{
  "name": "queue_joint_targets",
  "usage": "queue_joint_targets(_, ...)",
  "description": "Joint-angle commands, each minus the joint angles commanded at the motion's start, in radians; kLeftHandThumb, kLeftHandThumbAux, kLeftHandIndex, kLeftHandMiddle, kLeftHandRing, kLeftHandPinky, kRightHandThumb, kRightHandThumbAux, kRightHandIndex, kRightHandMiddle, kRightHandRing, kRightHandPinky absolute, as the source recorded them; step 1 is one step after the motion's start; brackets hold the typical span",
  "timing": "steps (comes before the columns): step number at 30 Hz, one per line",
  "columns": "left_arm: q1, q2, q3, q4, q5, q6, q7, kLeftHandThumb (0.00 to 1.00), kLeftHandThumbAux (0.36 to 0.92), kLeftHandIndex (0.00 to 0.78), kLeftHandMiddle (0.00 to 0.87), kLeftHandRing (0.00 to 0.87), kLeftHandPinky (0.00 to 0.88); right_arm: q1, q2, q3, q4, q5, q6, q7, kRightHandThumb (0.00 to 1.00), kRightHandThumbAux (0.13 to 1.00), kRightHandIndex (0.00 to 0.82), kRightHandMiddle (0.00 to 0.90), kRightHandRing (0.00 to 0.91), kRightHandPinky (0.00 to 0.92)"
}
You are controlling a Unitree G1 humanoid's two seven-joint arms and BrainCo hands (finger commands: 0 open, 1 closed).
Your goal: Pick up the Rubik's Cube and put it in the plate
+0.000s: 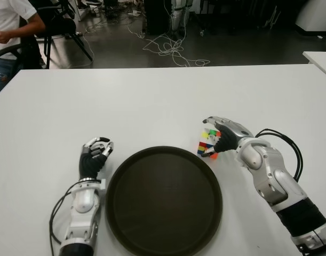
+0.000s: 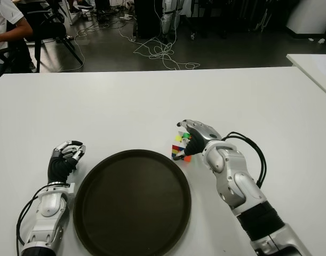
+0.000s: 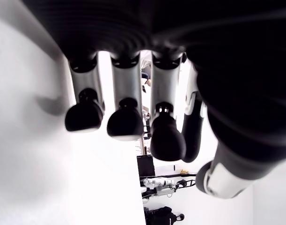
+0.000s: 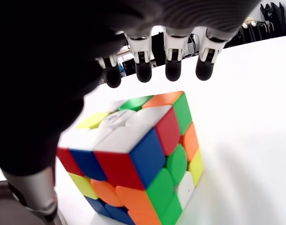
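A broad white bench (image 1: 152,101) fills most of the view, with a dark floor strewn with pale cables (image 1: 171,48) beyond its far edge and a seated person (image 1: 10,32) at the far left corner. Near the front edge lies a large round dark-brown plate (image 1: 164,200), its inside bare. The right hand (image 1: 225,136), silver and black, is at the plate's far right rim, arched over the small multicoloured Rubik's Cube (image 1: 207,143), which stands on the bench just outside the plate. In the right wrist view the fingers (image 4: 173,65) are spread apart above and beyond the Rubik's Cube, not closed on it. The left hand (image 1: 94,156) shows just left of the plate; its fingers (image 3: 126,123) are curled loosely inward and hold nothing.
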Motion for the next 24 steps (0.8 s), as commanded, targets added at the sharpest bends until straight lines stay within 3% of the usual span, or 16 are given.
queue_joint_targets(13, -0.002, -0.007, 0.004, 0.004, -0.006, -0.005, 0.004, 0.703, 0.707, 0.443, 0.818, 0.834, 0.815, -0.009, -0.001, -0.005, 0.012, 0.010, -0.021, -0.002, 0.000, 0.718, 0.000, 0.000, 0.000, 0.000)
queue_joint_targets(24, 0.012, -0.017, 0.004, -0.028, -0.007, 0.025, 0.012, 0.702, 0.707, 0.443, 0.816, 0.830, 0.807, -0.027, -0.003, -0.003, 0.062, 0.011, -0.061, -0.022, 0.000, 0.722, 0.000, 0.000, 0.000, 0.000)
